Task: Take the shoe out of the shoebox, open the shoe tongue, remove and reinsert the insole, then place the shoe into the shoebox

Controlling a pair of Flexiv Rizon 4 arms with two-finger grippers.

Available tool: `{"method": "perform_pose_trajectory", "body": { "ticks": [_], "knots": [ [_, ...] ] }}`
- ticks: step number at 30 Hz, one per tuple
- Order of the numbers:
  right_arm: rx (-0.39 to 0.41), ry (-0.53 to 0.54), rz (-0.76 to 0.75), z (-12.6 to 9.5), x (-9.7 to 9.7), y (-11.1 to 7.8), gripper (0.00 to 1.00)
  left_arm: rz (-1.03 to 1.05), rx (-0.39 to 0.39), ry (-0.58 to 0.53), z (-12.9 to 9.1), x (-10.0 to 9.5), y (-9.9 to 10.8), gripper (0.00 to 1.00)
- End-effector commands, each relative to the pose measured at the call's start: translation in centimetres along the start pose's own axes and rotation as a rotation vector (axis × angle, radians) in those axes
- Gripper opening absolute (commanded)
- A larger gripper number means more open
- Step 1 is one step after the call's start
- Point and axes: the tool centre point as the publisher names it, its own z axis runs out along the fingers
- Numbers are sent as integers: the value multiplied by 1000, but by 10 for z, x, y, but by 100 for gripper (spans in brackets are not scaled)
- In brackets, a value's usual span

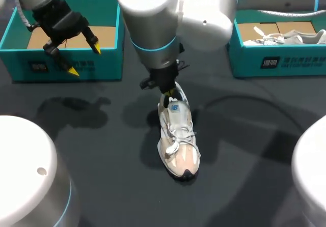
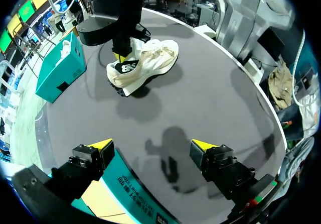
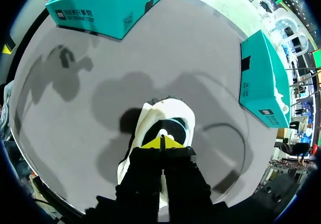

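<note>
Shoe (image 1: 177, 140): cream and white, laced, standing on its sole in the middle of the surface (image 1: 102, 150). Its toe points toward the robot and its heel toward the boxes. It is outside both boxes.
Right pincer (image 3: 161, 142): the 2 yellow tips are pressed together, down at the shoe's heel opening. I cannot tell whether anything is pinched between them.
Right arm: comes in from the right and reaches past the middle, above the shoe's heel.
Left pincer (image 2: 150, 146): wide, with nothing between its tips. It hangs over the front wall of the left box, well apart from the shoe.
Left box (image 1: 102, 66): teal and open, at the far left of the surface, with its brown floor showing.
Right box (image 1: 295, 61): teal and open, at the far right.
2nd shoe (image 1: 285, 36): white, lying inside the right box.
</note>
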Motion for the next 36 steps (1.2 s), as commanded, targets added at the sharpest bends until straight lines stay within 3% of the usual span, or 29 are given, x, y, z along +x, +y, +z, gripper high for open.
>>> {"method": "perform_pose_trajectory", "body": {
  "ticks": [1,16,25,30,36],
  "knots": [
    [6,-10,46,22,4,-5,0,1,-2,0,0,1,0,100],
    [53,-45,164,56,-10,-10,0,1,-2,0,0,1,0,100],
    [102,14,165,84,-6,-10,0,1,-2,0,0,1,0,100],
    [87,6,165,73,-6,-13,0,1,-2,0,0,1,0,100],
    [91,-83,170,53,-8,-16,0,1,-2,0,0,1,0,100]
  ]
}}
